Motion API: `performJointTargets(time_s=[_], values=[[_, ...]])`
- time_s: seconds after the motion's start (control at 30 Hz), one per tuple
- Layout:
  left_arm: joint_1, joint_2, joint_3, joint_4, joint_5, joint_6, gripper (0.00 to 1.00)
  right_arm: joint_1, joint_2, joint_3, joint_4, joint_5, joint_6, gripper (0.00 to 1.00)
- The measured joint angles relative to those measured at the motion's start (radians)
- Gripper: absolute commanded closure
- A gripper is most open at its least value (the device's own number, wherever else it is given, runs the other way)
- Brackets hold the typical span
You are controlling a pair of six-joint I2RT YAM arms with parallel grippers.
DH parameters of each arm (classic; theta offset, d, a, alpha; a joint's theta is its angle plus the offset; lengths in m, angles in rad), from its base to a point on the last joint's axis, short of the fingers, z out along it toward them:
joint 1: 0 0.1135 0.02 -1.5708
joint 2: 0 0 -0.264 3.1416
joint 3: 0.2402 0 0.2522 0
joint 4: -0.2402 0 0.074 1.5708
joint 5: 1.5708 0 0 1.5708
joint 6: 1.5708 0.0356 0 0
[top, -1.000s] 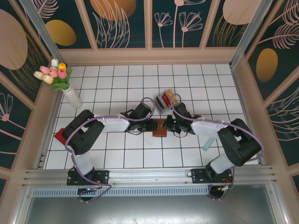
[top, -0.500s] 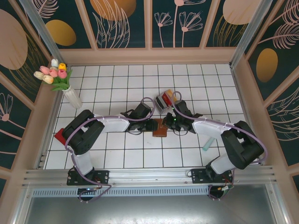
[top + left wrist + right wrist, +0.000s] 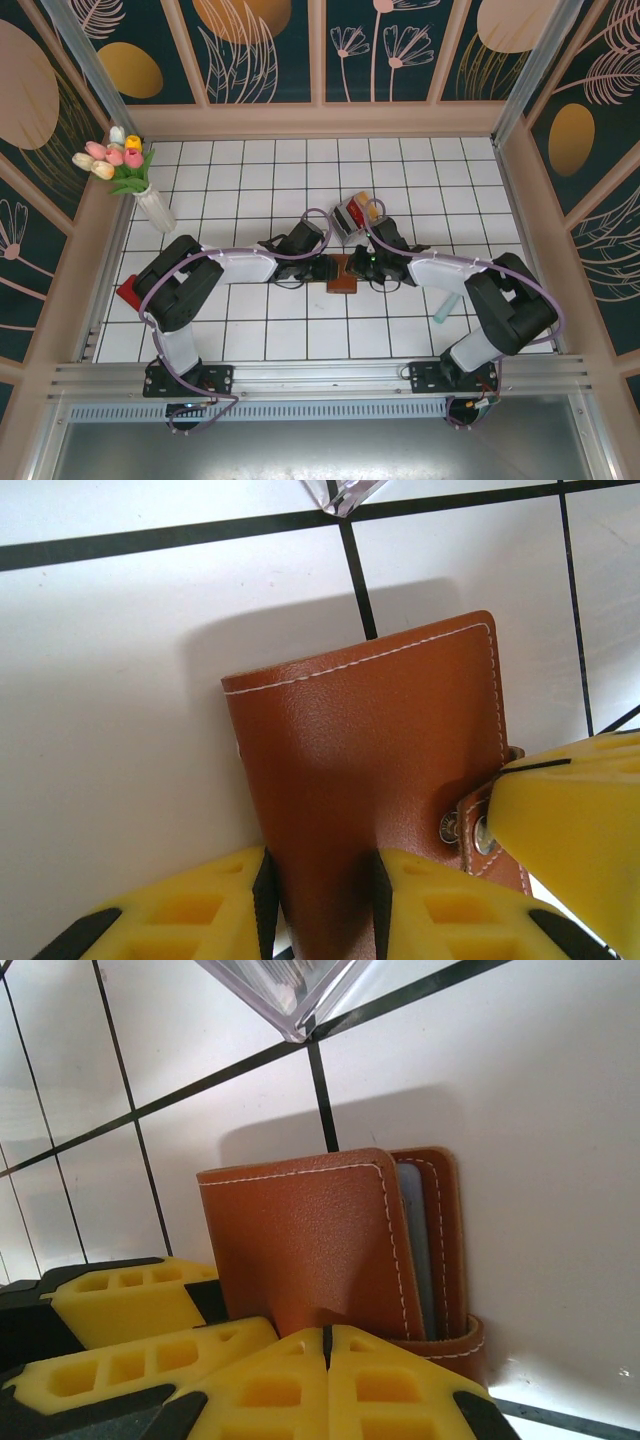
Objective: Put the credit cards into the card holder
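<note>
Card holder (image 3: 342,274): mid-table, between both grippers, just near of clear tray (image 3: 300,1005) with credit cards (image 3: 358,213). Folded, covers slightly apart, snap tab (image 3: 468,825) at right gripper's end. Likely light, soft leather: flexes under load, grain gives decent friction, not fragile. Best hold: across folded covers at an edge, clear of slots. Left gripper (image 3: 320,910): partly spread, card holder between its fingers, not yet gripped. Right gripper (image 3: 325,1365): fingers pressed together, nothing between, tips touching tab end.
</note>
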Motion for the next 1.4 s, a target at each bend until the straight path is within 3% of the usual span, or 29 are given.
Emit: performJointTargets(time_s=[0.67, 0.93, 1.4], values=[[0.0, 0.0, 0.0, 0.0, 0.0, -0.004, 0.68, 0.024, 0.026, 0.0, 0.026, 0.042, -0.011, 0.99], [0.001, 0.0, -0.002, 0.003, 0.001, -0.024, 0.71, 0.116, 0.014, -0.021, 0.071, 0.224, -0.02, 1.0], [0.011, -0.011, -0.051, 0.081, 0.024, -0.088, 0.77, 0.276, 0.004, -0.186, 0.364, 0.531, -0.008, 1.0]])
